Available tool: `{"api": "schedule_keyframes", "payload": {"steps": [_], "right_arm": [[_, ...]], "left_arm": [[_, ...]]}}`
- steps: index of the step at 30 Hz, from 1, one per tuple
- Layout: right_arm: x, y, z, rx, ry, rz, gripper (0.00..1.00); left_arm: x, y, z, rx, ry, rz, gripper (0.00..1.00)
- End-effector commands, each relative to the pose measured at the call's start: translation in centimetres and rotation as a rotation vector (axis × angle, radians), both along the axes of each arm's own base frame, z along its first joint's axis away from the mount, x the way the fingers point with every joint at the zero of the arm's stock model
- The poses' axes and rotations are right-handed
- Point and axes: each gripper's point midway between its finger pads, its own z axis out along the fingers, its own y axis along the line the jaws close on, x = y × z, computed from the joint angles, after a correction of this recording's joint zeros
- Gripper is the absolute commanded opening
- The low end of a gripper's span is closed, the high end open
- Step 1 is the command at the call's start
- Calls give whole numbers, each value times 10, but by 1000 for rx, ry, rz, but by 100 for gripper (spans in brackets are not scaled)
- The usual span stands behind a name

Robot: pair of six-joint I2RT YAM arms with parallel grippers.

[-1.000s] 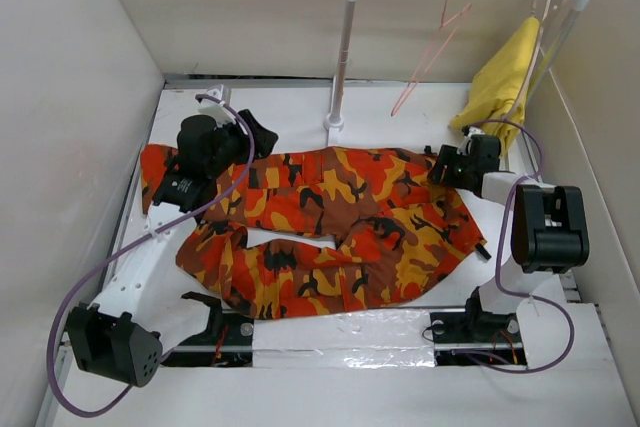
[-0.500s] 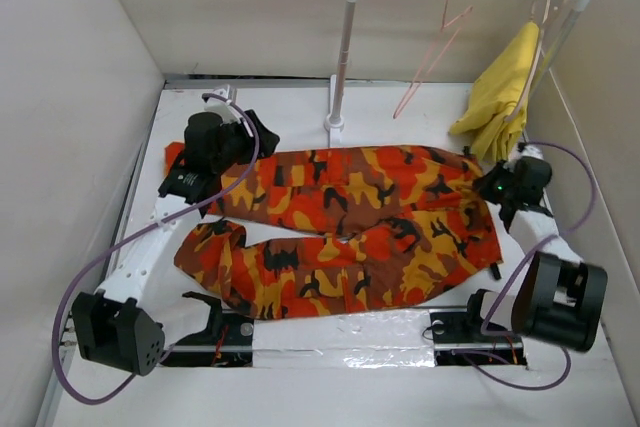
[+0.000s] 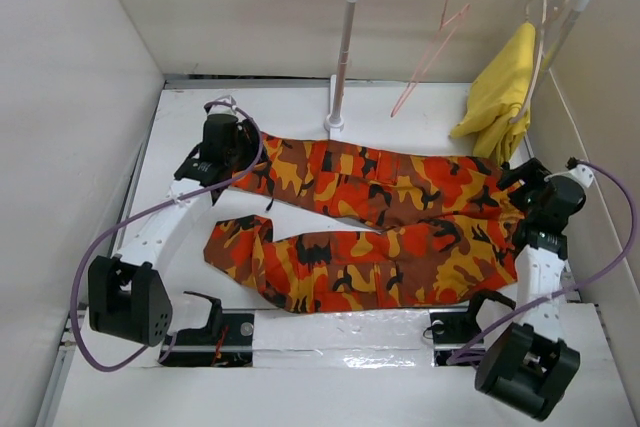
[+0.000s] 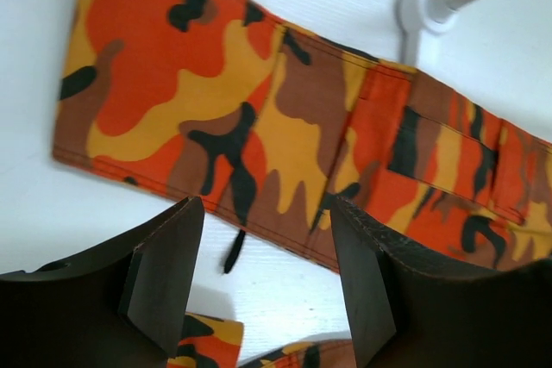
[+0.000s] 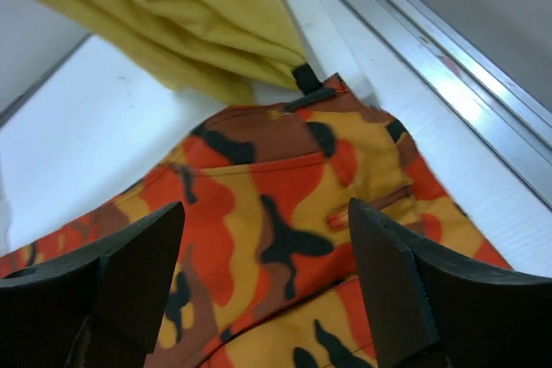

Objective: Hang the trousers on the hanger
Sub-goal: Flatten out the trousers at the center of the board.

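Observation:
The camouflage trousers (image 3: pixel 380 217) lie spread flat across the table, legs to the left and waist to the right. My left gripper (image 3: pixel 240 157) is open and empty, just above the far leg near its cuff (image 4: pixel 285 118); white table shows between its fingers (image 4: pixel 164 273). My right gripper (image 3: pixel 520 187) is open and empty over the waist end (image 5: pixel 285 213), with a pocket slit between its fingers (image 5: pixel 388 273). The pink wire hanger (image 3: pixel 430 47) hangs bare on the rail at the back.
A white rail stand (image 3: pixel 340 57) stands at the back centre; its foot shows in the left wrist view (image 4: pixel 423 10). A yellow garment (image 3: pixel 500 87) hangs at the rail's right end, just beyond the waist (image 5: pixel 198 15). Walls enclose the table; the right wall (image 3: pixel 600 147) is beside the right gripper.
The trousers have slid to the right and been stretched out flatter. My right gripper has moved right toward the wall. My left gripper has moved lower and slightly toward the front.

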Motion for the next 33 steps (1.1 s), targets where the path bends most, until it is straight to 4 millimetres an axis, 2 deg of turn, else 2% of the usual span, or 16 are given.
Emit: {"api": "schedule_keyframes", "payload": {"steps": [1,2,3,5,6,7,8,9,11,13,15,18,19,27,29,33], "right_arm": [[7,37,34,-43,-110,177,84],[6,48,37,-58,-126,221,82],[2,58,24,-76,-111,255,76],[-4,76,22,-110,-140,310,41],[-7,81,16,-126,-138,339,25],[-12,89,-7,-108,-110,369,2],[-12,104,-6,-115,-151,443,0],[-13,112,-12,-117,-150,481,0],[-16,131,-21,-110,-147,562,0],[-17,155,-27,-110,-131,654,1],[-19,177,-29,-132,-126,722,3],[-18,188,-26,-166,-127,727,8],[-21,202,-25,-171,-132,766,11],[-17,227,-29,-205,-108,787,18],[-19,231,-32,-206,-89,805,18],[-19,228,-29,-208,-101,790,19]], "left_arm": [[10,27,11,65,-28,147,58],[10,29,8,58,-21,175,58],[11,39,2,54,-6,215,57],[15,59,-7,-10,2,306,54],[13,68,-21,-22,28,337,53],[12,71,-27,-53,41,352,53],[13,77,-34,-78,50,375,53],[13,88,-44,-113,59,425,53],[18,95,-50,-152,45,448,55],[15,105,-71,-184,89,482,57],[19,103,-87,-206,119,470,57],[23,101,-103,-233,146,466,57],[23,98,-107,-249,154,460,56],[32,82,-132,-314,189,405,46],[35,80,-131,-323,178,395,33],[40,84,-123,-316,149,407,25]]}}
